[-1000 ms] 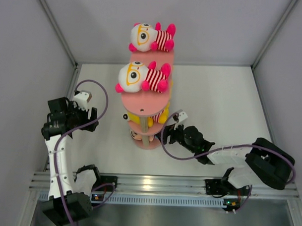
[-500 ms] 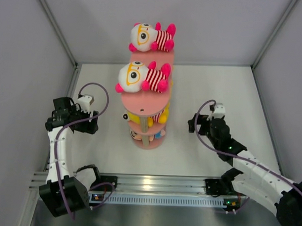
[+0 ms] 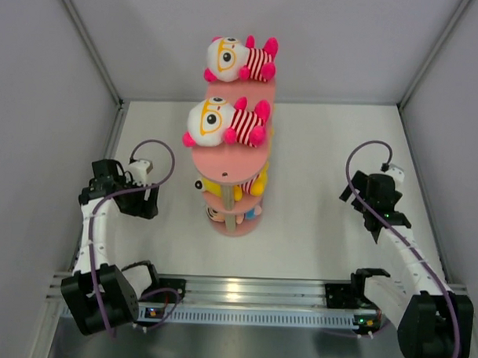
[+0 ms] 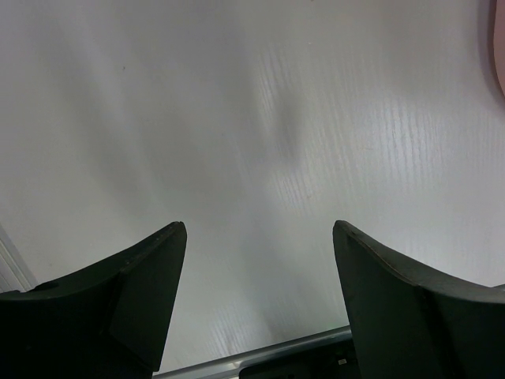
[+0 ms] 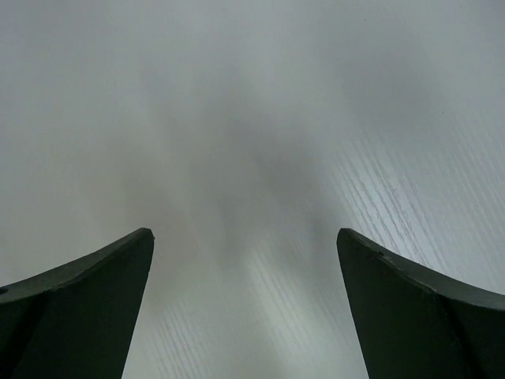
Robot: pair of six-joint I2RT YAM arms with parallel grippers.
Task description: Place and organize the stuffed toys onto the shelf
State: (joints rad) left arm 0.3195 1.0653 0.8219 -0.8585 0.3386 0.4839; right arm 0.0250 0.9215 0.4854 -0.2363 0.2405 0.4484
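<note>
Placing appears complete: the stuffed toys (image 3: 225, 122) lie on the tiers of the shelf (image 3: 228, 161), the left gripper (image 4: 258, 229) and right gripper (image 5: 245, 233) hang well apart from it, fingers spread and empty; next, probably only straightening a toy

We look down into what appears to be a robotics lab test cell: a bare white table (image 3: 334, 167) boxed in by plain grey panels (image 3: 30, 77) on metal framing (image 3: 90, 48), with two arms (image 3: 92, 229) bolted to an aluminium rail (image 3: 251, 292).
</note>
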